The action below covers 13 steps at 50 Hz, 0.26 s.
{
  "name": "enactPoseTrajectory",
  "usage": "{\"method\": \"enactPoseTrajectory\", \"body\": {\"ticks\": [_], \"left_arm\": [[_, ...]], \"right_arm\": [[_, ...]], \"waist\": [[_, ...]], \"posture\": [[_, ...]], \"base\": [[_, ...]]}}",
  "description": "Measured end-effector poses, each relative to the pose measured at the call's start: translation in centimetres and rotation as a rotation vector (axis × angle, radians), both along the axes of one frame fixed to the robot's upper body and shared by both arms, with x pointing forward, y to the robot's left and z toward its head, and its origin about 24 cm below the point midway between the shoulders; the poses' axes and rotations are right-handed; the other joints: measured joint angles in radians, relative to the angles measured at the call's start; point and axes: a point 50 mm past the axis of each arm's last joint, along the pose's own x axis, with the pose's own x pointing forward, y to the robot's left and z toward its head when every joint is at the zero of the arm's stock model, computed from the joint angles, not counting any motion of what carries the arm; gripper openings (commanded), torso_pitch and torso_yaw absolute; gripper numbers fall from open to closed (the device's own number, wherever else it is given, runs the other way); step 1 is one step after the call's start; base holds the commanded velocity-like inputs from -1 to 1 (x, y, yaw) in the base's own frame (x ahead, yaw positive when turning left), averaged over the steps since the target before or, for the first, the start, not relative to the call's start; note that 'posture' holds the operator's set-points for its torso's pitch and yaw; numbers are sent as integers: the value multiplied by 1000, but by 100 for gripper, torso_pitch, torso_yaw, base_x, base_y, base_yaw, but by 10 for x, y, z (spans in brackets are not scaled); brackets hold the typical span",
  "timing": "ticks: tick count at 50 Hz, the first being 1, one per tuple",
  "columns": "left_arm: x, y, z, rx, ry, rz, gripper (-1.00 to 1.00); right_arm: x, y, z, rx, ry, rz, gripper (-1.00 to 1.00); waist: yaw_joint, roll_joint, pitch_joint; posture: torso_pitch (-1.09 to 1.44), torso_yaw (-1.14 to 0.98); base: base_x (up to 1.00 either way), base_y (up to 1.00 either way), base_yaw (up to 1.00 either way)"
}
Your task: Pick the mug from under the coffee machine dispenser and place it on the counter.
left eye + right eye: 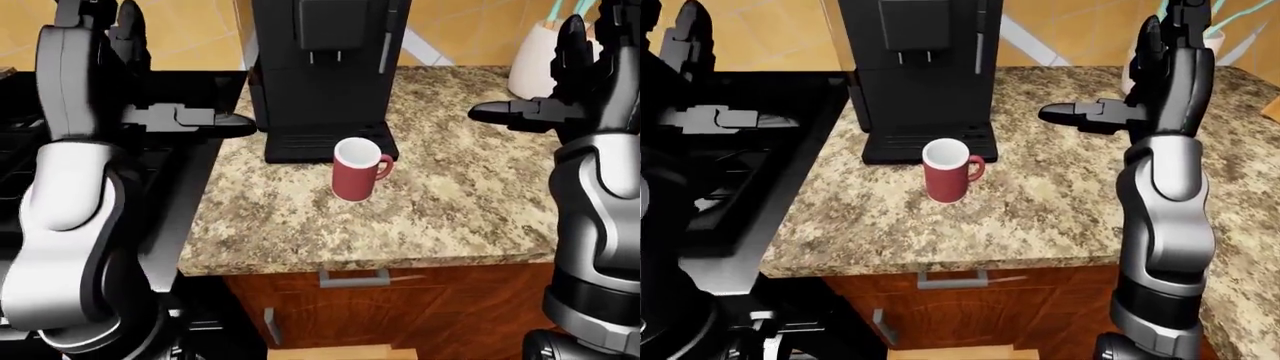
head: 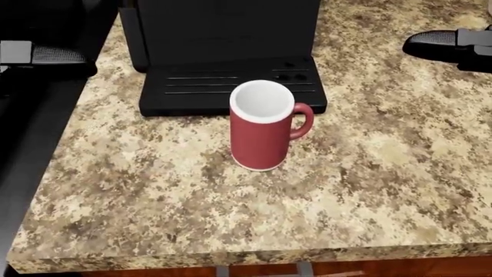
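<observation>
Red mug [image 2: 261, 134] stands upright on the speckled granite worktop [image 2: 385, 173], just off the coffee machine [image 1: 325, 67] drip tray, handle toward the right edge. Left hand [image 1: 190, 120] and right hand [image 1: 1080, 114] are raised well apart from it, fingers released and empty.

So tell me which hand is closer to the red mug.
Right, narrowly. In the left-eye view the left hand hovers up-left of the mug, beside the coffee machine; the right hand hangs up-right. Neither touches it.
</observation>
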Motion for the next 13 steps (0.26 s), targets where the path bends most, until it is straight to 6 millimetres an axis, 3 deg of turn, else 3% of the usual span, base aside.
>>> {"method": "enactPoseTrajectory", "body": {"ticks": [13], "left_arm": [[-20,22,42,61,-167,40,100]], "right_arm": [[-2,-1,2,-7,-5,-5,100]], "waist": [[-7,12,6]], "posture": [[0,0]], "base": [[0,0,0]]}}
